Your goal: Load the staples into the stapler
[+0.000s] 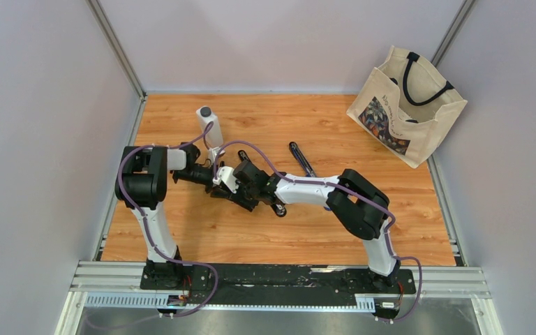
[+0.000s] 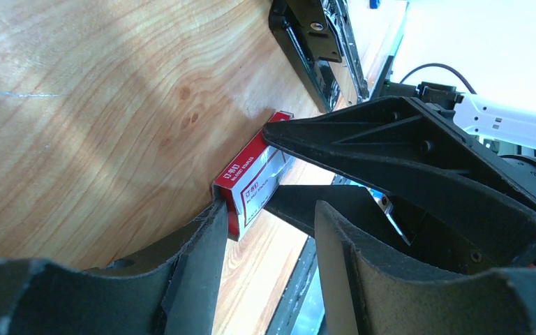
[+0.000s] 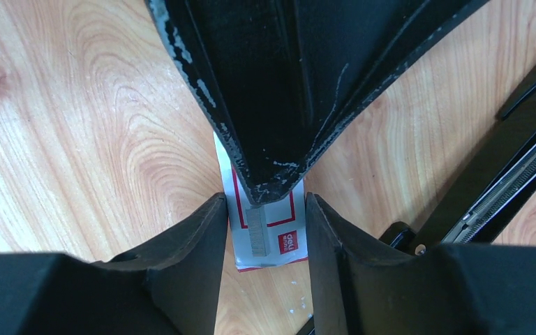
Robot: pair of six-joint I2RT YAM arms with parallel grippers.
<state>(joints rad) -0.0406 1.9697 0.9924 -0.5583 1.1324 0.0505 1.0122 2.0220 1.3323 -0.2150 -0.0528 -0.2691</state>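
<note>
The staples [image 3: 269, 241] are a small white-and-red box lying flat on the wooden table. My right gripper [image 3: 265, 202] straddles it, both fingers against its long sides. The left wrist view shows the box [image 2: 251, 183] at the tip of my left gripper's [image 2: 271, 209] one finger [image 2: 206, 244]; the other finger stands well apart, so that gripper is open. The black stapler [image 1: 300, 159] lies opened out just beyond both grippers, with its metal channel [image 3: 523, 174] showing in the right wrist view. From above, my left gripper [image 1: 213, 178] and right gripper [image 1: 236, 184] meet over the box and hide it.
A white upright bottle [image 1: 206, 120] stands behind the left arm. A canvas tote bag [image 1: 408, 105] sits at the back right corner. Metal rails [image 1: 453, 237] edge the table on both sides.
</note>
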